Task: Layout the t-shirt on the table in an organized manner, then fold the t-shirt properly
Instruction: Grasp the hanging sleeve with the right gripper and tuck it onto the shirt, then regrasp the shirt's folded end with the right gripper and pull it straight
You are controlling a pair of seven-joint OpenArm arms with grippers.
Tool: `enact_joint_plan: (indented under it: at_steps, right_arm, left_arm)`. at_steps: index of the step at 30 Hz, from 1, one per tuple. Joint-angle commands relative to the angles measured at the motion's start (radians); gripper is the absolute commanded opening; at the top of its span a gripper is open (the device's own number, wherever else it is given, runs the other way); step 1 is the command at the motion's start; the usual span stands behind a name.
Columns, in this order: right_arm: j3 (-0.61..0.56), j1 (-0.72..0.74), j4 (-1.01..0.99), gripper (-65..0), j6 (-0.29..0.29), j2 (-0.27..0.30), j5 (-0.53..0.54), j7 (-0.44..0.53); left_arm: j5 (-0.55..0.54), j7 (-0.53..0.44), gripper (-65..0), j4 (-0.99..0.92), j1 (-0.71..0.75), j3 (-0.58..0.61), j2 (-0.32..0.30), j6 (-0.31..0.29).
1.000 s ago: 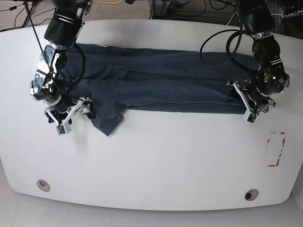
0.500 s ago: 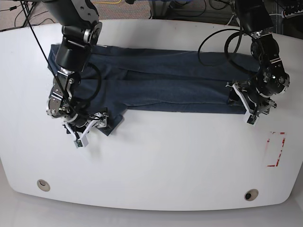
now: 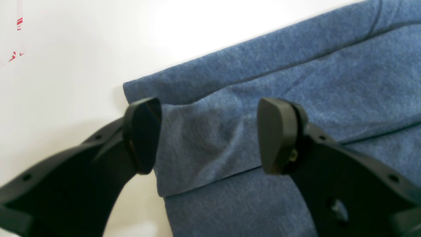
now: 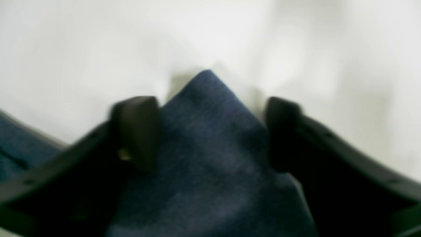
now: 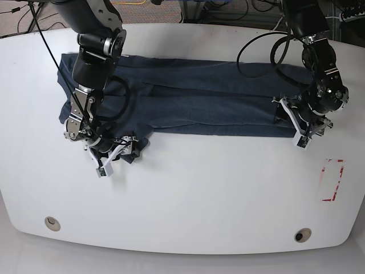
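Right gripper (image 4: 210, 131): jaws parted, straddling a pointed corner of the t-shirt (image 5: 199, 97), one finger each side of the tip, cloth between them but not visibly pinched; that view is blurred, so can't tell if it's closing on fabric or just over it. Left gripper (image 3: 207, 135): jaws spread, hovering over the shirt's folded end, nothing clamped, one fingertip (image 3: 143, 131) at the cloth edge, the other over the fabric. Using the shirt as reference: it lies as a long band across the far half of the table (image 5: 188, 194), several layers stacked lengthwise with fold lines running along it. Left gripper sits at the band's end nearest the red-outlined mark (image 5: 332, 180); right gripper at the opposite end, where a loose flap pokes out past the band's near edge. My read: layout and the lengthwise folds look done, band is fairly tidy except that stray flap. Left to do: tuck or square off the flap, then fold the band across its length into a compact stack. Neither end lifted yet.
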Motion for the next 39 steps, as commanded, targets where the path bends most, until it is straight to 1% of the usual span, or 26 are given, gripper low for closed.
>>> enact_joint_plan:
  at_steps: [1,3,4,5,7,8,10,12,18,22,26,27,29,30,32,39]
  right_arm:
    - [-0.001,0.017,0.005,-46.8,0.002,0.001,0.005,-0.015]
    - [-0.011,0.017,0.007,-63.9,0.002,-0.011,0.008,-0.015]
    - [-0.020,0.017,0.010,-65.0,0.002,-0.012,0.009,-0.016]
    - [-0.034,0.017,0.018,-65.0,0.002,-0.014,0.009,-0.016]
    - [-0.051,0.015,0.048,-62.0,0.002,-0.016,0.011,-0.028]
    - [-0.059,0.006,0.080,-61.7,0.002,-0.017,0.012,-0.045]
    - [-0.062,-0.013,0.136,-63.1,0.002,-0.019,0.029,-0.079]
    - [-0.068,-0.032,0.211,-64.7,0.002,-0.019,0.070,-0.128]
    - [-0.070,-0.095,0.439,-65.0,0.002,-0.014,0.232,-0.311]
    - [-0.070,-0.146,0.567,-65.0,0.002,-0.006,0.342,-0.409]
    - [-0.070,-0.203,0.670,-65.0,0.002,0.029,0.449,-0.493]
    - [-0.068,-0.210,0.679,-65.0,0.002,0.034,0.465,-0.503]
    - [-0.063,-0.250,0.723,-65.0,0.002,0.043,0.545,-0.536]
    - [-0.063,-0.266,0.739,-65.0,0.002,0.047,0.566,-0.544]
    - [-0.065,-0.304,0.771,-65.0,0.002,0.073,0.624,-0.562]
    - [-0.068,-0.416,0.845,-65.0,0.002,0.112,0.779,-0.618]
  left_arm:
    - [-0.008,-0.017,-22.2,0.019,-0.018,-0.003,-0.012,0.000]
    - [-0.008,-0.017,-22.2,0.016,-0.018,-0.003,-0.012,0.000]
    - [-0.008,-0.017,-22.2,0.016,-0.018,-0.003,-0.012,0.000]
    - [-0.008,-0.017,-22.2,0.016,-0.018,-0.003,-0.012,0.000]
    - [-0.008,-0.017,-22.2,0.016,-0.018,-0.003,-0.012,0.000]
    - [-0.008,-0.017,-22.2,0.016,-0.018,-0.003,-0.012,0.000]
    - [-0.008,-0.017,-22.2,0.016,-0.018,-0.003,-0.012,0.000]
    - [-0.008,-0.017,-22.2,0.016,-0.015,-0.003,-0.010,0.000]
    - [-0.005,-0.017,-22.2,0.014,-0.014,-0.003,-0.010,0.001]
    - [-0.005,-0.017,-22.2,0.013,-0.012,-0.003,-0.012,0.001]
    - [-0.005,-0.017,-22.2,0.013,-0.012,-0.003,-0.012,0.001]
    - [-0.005,-0.017,-22.2,0.013,-0.012,-0.003,-0.012,0.001]
    - [-0.005,-0.017,-22.2,0.013,-0.012,-0.003,-0.012,0.001]
    - [-0.005,-0.017,-22.2,0.013,-0.012,-0.003,-0.012,0.001]
    - [-0.005,-0.017,-22.2,0.013,-0.012,-0.003,-0.012,0.001]
    - [-0.005,-0.017,-22.2,0.013,0.000,0.000,-0.012,0.003]
